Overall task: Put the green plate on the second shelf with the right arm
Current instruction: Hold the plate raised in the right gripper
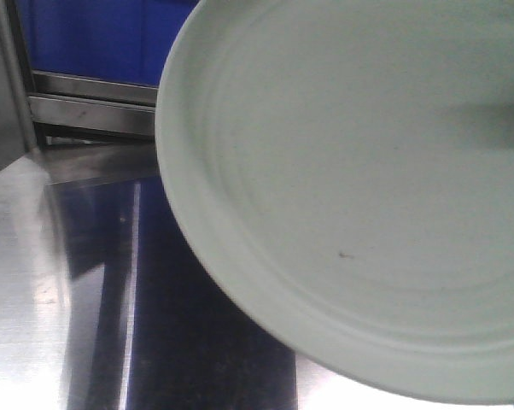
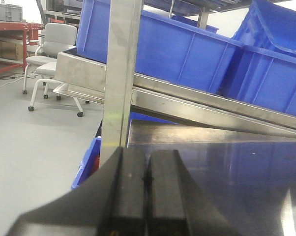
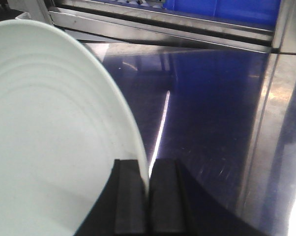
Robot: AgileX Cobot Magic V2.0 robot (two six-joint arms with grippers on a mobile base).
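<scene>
**Surroundings.** A bare steel shelf surface [image 3: 212,123] is lying under and ahead of the plate and is reflecting blue. A steel rail [image 3: 162,27] is running along its far edge, with a blue bin [image 3: 226,10] standing just behind it. A steel upright [image 3: 285,24] is closing off the far right corner. In the left wrist view a steel post [image 2: 119,78] is rising directly ahead of the left gripper [image 2: 147,157]. Beyond the post, blue bins are sitting on a sloping steel ledge [image 2: 197,105]. A white wheeled chair [image 2: 52,54] and a red rack [image 2: 10,34] are standing on the grey floor.

**Count.** One green plate [image 1: 351,196] is showing, with one dark speck [image 1: 341,254] inside. Two bins are sitting on the ledge, a near one [image 2: 162,44] and a far one [image 2: 276,64]. A third bin [image 2: 89,162] is peeking out low beside the post.

**Grippers.** The right gripper [image 3: 147,167] is pinching the plate's upturned rim between its two black fingers [image 3: 128,196]. The plate is tilting steeply over the shelf surface, and whether it is touching the steel cannot be told. The left gripper's jaws are pressing together on nothing.
</scene>
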